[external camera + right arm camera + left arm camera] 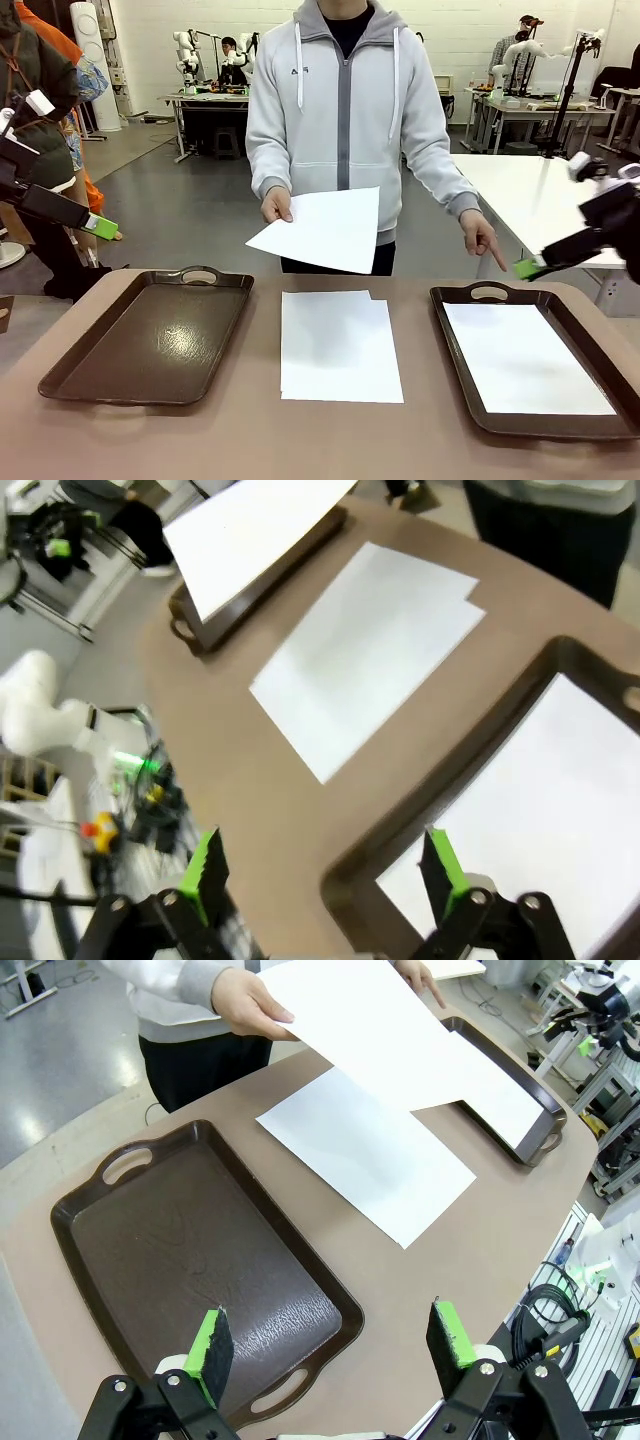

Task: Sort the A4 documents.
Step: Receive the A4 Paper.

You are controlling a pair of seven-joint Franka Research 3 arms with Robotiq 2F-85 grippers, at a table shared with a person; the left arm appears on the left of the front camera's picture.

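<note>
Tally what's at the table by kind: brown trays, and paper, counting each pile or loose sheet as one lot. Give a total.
Brown trays: 2, the left tray and the right tray.
Paper lots: 3, the held sheet in the person's hand, the middle pile between the trays, and the tray paper in the right tray.
Total: 5.

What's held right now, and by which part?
The person's hand holds one A4 document by its edge; left end effector and right end effector hold nothing.
</note>
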